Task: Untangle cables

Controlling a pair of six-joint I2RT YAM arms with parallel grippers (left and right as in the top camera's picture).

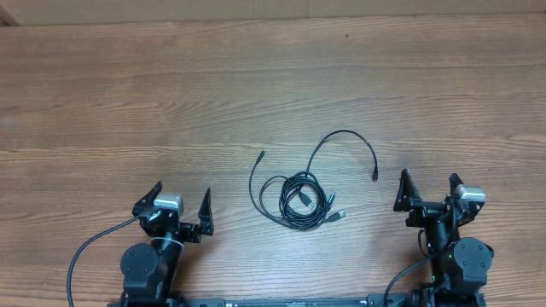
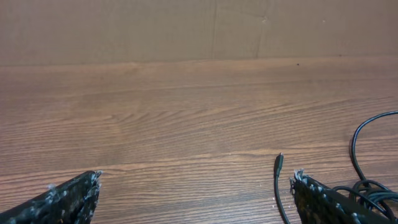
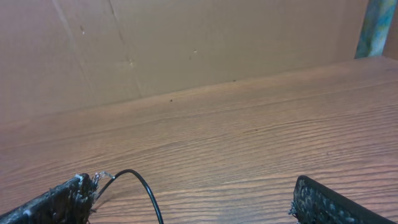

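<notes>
The cables (image 1: pixel 299 201) lie as a thin black tangle at the table's middle, coiled on the wood. One loose end with a plug (image 1: pixel 261 156) points to the upper left, and a long loop (image 1: pixel 343 132) arcs to another plug (image 1: pixel 374 175). My left gripper (image 1: pixel 181 199) stands open left of the tangle, nothing between its fingers; in the left wrist view the gripper (image 2: pixel 196 182) has a plug end (image 2: pixel 279 162) just inside its right finger (image 2: pixel 311 193). My right gripper (image 1: pixel 428 188) stands open right of the tangle; in its own view (image 3: pixel 194 186) a cable arc (image 3: pixel 146 186) rises by the left finger.
A brown cardboard wall (image 2: pixel 186 31) closes the far side of the wooden table (image 1: pixel 256 77). Thick black arm cables (image 1: pixel 81 251) trail from both arm bases at the front edge. A bluish object (image 3: pixel 376 25) stands at the far right in the right wrist view.
</notes>
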